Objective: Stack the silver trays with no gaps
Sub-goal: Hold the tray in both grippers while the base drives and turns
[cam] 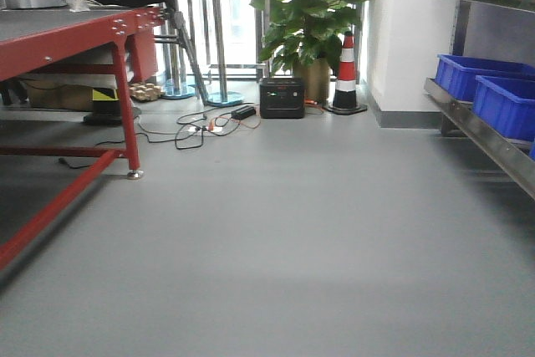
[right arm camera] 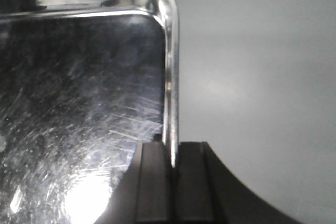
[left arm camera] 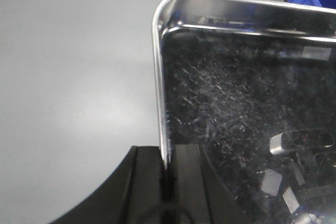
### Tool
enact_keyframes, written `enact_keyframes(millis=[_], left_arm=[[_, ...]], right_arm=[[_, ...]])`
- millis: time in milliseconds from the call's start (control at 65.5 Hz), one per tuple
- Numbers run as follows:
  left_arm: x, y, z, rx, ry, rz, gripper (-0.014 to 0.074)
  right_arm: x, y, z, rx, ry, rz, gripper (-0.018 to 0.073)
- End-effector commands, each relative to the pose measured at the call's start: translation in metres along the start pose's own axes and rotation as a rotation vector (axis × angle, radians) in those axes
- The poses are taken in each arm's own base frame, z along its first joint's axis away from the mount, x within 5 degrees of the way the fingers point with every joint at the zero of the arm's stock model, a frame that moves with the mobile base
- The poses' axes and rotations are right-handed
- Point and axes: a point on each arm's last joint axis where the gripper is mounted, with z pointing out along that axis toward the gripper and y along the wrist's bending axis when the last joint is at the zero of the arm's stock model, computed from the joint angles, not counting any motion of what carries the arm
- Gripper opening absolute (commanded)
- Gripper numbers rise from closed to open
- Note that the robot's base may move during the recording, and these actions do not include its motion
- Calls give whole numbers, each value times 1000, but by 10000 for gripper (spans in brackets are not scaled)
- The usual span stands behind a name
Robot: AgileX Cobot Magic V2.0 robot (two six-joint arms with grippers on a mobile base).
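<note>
Grey floor (cam: 292, 248) pretty much everywhere, with a red bench (cam: 50, 39) off to one side and blue bins (cam: 493, 89) on the steel shelf (cam: 476, 131) opposite. Both claws are pinched tight on the rim of a silver tray (left arm camera: 236, 103). The left claw (left arm camera: 167, 182) has its left edge and the right claw (right arm camera: 173, 166) has the right edge. Looks like one tray held between them over the floor. No second tray shows anywhere, so I can't tell where the stack is. My guess is mid-carry: the tray is picked up, the flush nesting is not yet done.
</note>
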Motion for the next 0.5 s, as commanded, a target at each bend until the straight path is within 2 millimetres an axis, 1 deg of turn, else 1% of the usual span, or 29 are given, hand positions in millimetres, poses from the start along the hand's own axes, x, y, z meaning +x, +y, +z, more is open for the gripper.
enact_keyframes(millis=[0, 489], left_arm=[[-6, 3, -8, -12, -50, 14, -16], [-6, 3, -8, -12, -50, 14, -16]], right_arm=[[-5, -8, -6, 50, -42, -23, -78], [-5, -8, -6, 50, -42, -23, -78]])
